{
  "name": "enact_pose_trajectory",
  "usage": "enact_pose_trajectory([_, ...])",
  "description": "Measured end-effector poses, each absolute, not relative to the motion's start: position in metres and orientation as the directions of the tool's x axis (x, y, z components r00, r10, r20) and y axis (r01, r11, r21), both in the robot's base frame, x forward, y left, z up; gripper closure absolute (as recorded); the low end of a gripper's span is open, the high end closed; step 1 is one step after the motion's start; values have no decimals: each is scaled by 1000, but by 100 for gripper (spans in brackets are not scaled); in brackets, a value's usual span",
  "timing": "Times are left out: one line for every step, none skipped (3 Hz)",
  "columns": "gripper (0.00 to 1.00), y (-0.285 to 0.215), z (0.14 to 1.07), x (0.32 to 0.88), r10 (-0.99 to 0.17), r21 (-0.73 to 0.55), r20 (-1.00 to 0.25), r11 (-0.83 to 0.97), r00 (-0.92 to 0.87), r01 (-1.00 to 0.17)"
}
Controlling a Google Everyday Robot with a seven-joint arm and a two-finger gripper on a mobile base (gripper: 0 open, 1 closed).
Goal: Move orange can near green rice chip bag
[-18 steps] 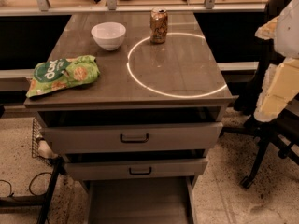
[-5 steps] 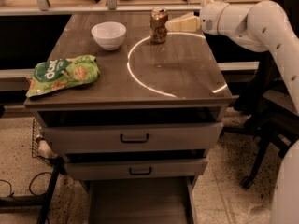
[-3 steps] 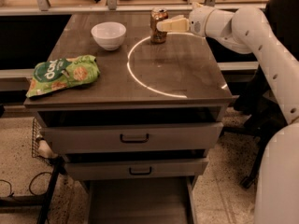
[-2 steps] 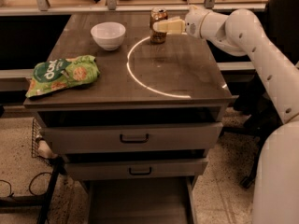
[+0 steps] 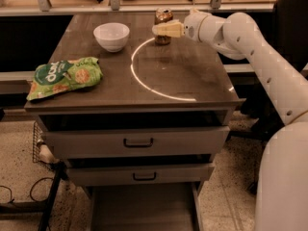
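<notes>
The orange can (image 5: pixel 163 17) stands upright at the back of the tabletop (image 5: pixel 192 76), just right of centre. My gripper (image 5: pixel 162 30) reaches in from the right on a white arm and sits at the can's mid-height, overlapping its front. The green rice chip bag (image 5: pixel 65 76) lies flat at the table's front left corner, far from the can.
A white bowl (image 5: pixel 111 36) stands at the back left, between the can and the bag. A bright ring of light (image 5: pixel 144 81) lies on the tabletop. Two drawers with dark handles (image 5: pixel 138 142) sit below. My white arm (image 5: pixel 260 57) spans the right side.
My arm came in from the right and the gripper moved left until it reached the can. The can, bowl and bag have not moved.
</notes>
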State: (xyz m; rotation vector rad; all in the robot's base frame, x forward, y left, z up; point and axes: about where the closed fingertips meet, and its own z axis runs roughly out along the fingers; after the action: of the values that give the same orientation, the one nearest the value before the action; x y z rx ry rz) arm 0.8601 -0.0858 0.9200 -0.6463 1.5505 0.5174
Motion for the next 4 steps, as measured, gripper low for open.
enact_pose_trajectory([0, -73, 915, 866, -79, -38, -996, 726, -28, -687])
enact_pose_trajectory([0, -63, 912, 873, -60, -24, -998, 716, -26, -698])
enact_pose_trajectory([0, -58, 908, 879, -49, -17, -998, 709, -26, -705])
enact_pose_trajectory([17, -53, 905, 882, -49, -19, -999, 706, -23, -708])
